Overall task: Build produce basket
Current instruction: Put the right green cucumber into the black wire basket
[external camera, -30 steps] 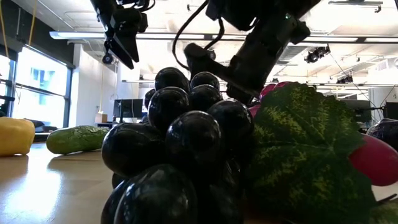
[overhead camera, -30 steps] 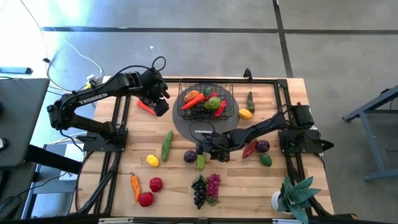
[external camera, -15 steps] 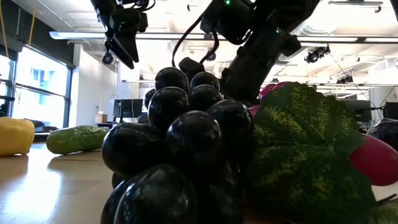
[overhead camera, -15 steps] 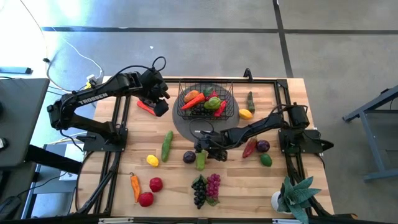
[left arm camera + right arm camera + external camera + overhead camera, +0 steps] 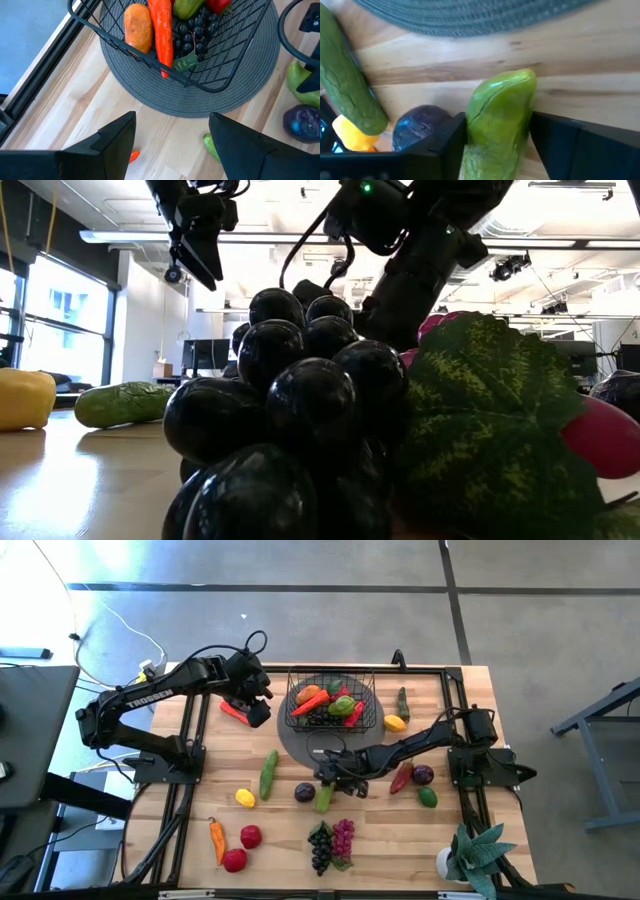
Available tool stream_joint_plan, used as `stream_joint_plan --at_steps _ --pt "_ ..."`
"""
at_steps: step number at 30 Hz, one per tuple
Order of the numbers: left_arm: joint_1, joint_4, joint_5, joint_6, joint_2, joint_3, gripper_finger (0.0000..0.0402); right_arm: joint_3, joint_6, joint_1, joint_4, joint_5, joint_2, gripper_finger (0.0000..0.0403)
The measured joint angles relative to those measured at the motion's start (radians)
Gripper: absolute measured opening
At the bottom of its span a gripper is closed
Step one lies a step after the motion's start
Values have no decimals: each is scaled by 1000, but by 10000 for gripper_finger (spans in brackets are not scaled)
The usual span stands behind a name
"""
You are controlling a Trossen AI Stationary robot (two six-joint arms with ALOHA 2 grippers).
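Note:
The black wire basket (image 5: 296,718) stands on a round grey mat (image 5: 300,745) at the table's far middle. In it lie orange, red and green produce and dark grapes (image 5: 192,37). More produce lies loose on the wood. My right gripper (image 5: 328,785) is down at a green pepper (image 5: 323,800) lying just near of the mat, and is closing on it. My left gripper (image 5: 257,703) hangs open above the table left of the basket, over a red pepper (image 5: 235,712), with nothing between its fingers (image 5: 120,135). My right gripper has the green pepper's two long sides (image 5: 475,125) between its two fingers (image 5: 445,145), partway along its length. The fingers slant down from the table's right and far side. The pepper lies on the wood, one end (image 5: 520,80) toward the mat.
Around the pepper lie a purple fruit (image 5: 305,791), a cucumber (image 5: 268,773) and a yellow piece (image 5: 245,798). Grapes (image 5: 320,845) sit near the front edge and fill the low view (image 5: 300,410). Red and purple pieces (image 5: 410,777) lie right; a potted plant (image 5: 475,855) stands front right.
My right arm has sunk a little onto the green pepper, which stays where it lay on the wood.

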Motion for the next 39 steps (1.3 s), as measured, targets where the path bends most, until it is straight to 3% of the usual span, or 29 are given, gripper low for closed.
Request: stream_joint_plan --at_steps 7,11,30,39 --pt "0 1 0 0 0 0 241 0 -54 -1 -1 26 0 130" --pt "0 1 0 0 0 0 241 -2 -110 -1 0 36 -13 129" --pt "0 0 0 -8 0 0 241 -4 -319 -13 -8 299 -201 127" --pt "0 0 0 -50 0 0 241 -4 -596 -67 11 379 -311 127"
